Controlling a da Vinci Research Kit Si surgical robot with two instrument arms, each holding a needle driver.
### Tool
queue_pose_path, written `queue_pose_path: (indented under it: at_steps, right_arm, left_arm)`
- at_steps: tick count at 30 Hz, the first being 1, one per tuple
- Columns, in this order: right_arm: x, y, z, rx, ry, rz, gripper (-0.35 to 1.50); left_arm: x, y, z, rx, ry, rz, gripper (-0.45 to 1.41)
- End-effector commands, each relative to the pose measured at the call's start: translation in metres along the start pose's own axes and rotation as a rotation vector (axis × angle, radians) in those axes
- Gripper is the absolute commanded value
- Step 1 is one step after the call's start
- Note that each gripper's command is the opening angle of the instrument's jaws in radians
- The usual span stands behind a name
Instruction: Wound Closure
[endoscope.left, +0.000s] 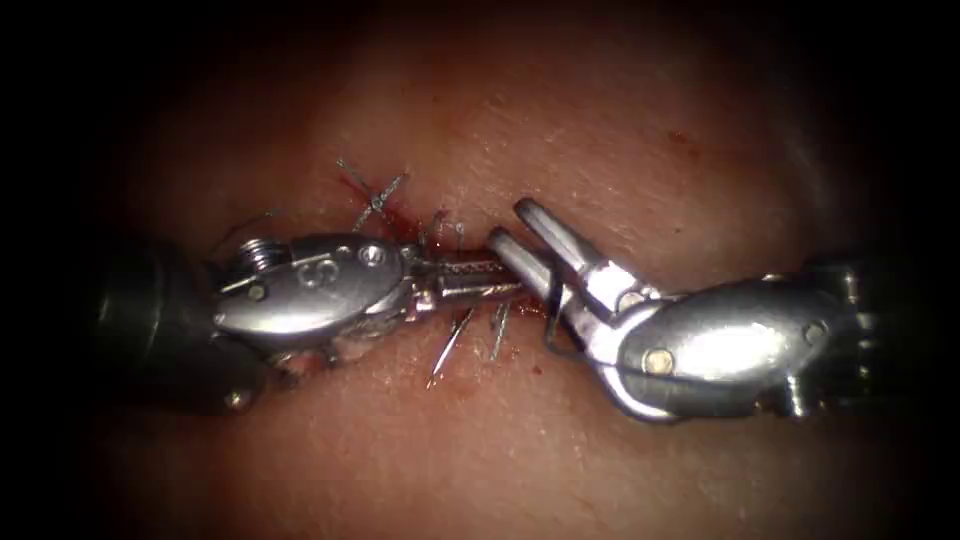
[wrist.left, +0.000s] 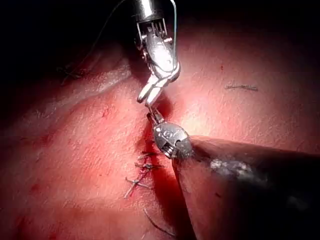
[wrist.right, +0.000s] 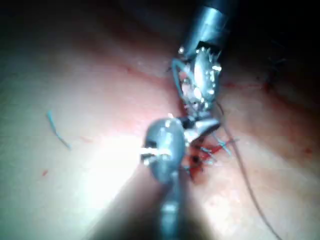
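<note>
Near us, cut ends of thread (endoscope.left: 450, 345) poke up from the tissue (endoscope.left: 480, 450); the left tool (endoscope.left: 478, 278) lies flat along the cut (endoscope.left: 440, 235), jaws clenched, on what I cannot tell; the right tool (endoscope.left: 520, 225), just beside it, spreads its jaws, holding nothing; I cannot pick out the needle; farther off stands a knot (endoscope.left: 375, 195).

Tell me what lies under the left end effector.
Under the left end effector lie the cut in the tissue, red fluid and cut thread ends. The cut directly beneath is covered.

Reddened cut (endoscope.left: 455, 262) across pale tissue (endoscope.left: 560, 140) (stitched, thread ends (endoscope.left: 450, 340) protruding).
</note>
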Motion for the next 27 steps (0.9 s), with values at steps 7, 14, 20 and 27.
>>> queue_pose_path:
  at_steps: [7,14,20,27]
  right_arm:
    - [-0.0006,0.0009,-0.0005,0.004,-0.02,-0.003,-0.35]
    - [-0.0016,0.0041,-0.002,0.044,-0.082,-0.033,-0.35]
    - [-0.0028,0.0064,-0.0031,0.068,-0.142,-0.169,-0.35]
    - [-0.0037,0.0058,-0.0024,0.13,-0.183,-0.34,-0.35]
  left_arm:
    - [-0.0003,0.0,0.0008,0.02,0.001,-0.005,0.14]
    - [0.0003,0.0004,0.0007,0.023,0.002,0.031,0.96]
    - [0.0,0.0011,0.001,0.023,-0.03,0.121,0.91]
    - [-0.0027,0.0021,0.0029,0.052,-0.186,0.336,0.44]
